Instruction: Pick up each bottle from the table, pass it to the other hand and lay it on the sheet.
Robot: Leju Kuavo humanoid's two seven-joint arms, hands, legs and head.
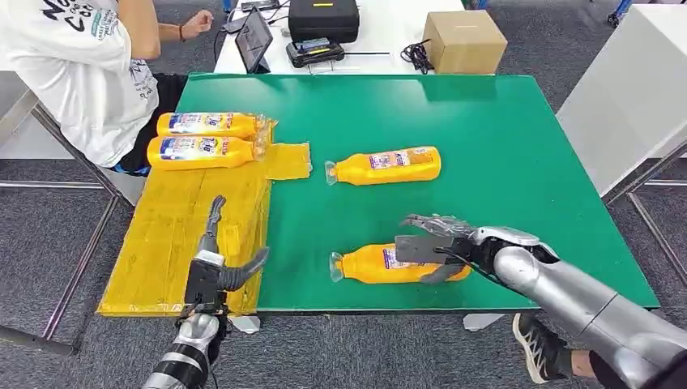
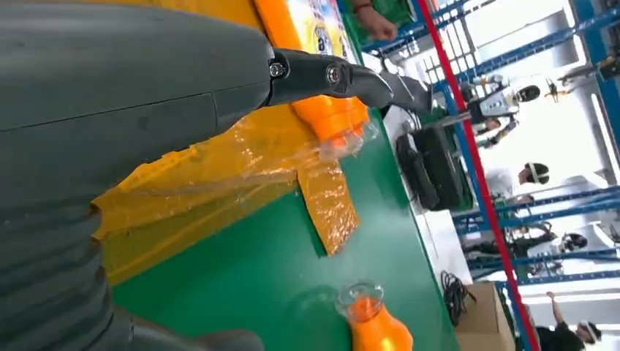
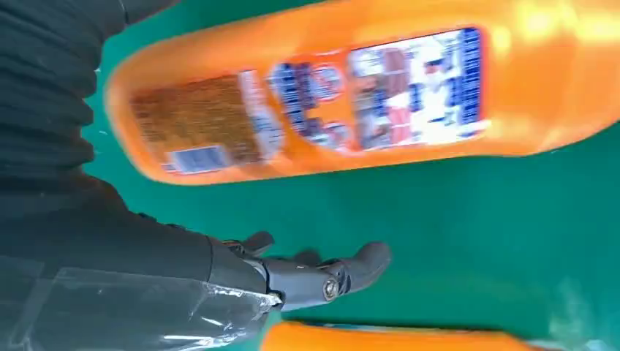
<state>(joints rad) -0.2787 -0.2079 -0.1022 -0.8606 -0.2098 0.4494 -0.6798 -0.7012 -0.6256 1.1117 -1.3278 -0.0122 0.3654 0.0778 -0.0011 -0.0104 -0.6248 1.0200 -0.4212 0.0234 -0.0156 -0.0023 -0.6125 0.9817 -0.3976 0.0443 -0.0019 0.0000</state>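
Table [image 1: 502, 146]: green top on a grey floor, a white desk behind it with a cardboard box [image 1: 464, 40], a black case [image 1: 323, 18] and a tablet [image 1: 254, 38].
Person [image 1: 77, 65]: seated at the far left corner in a white shirt.
Sheet [image 1: 182, 235]: yellow, crinkled plastic over the table's left part, hanging past the near edge.
Far bottles [image 1: 206, 138]: two orange ones lie side by side on the sheet's far end, caps toward the table's middle.
Middle bottle [image 1: 385, 165]: on its side on bare green, cap pointing left, just right of the sheet's jutting flap.
Near bottle [image 1: 397, 263]: on its side close to the near edge, cap left, partly under my right hand.
My right hand [image 1: 437, 243]: fingers spread over the near bottle's rear half, thumb on its near side; I cannot tell whether they grip it.
My left hand [image 1: 217, 263]: over the sheet's near end, fingers straight and apart, thumb out to the side, holding nothing.
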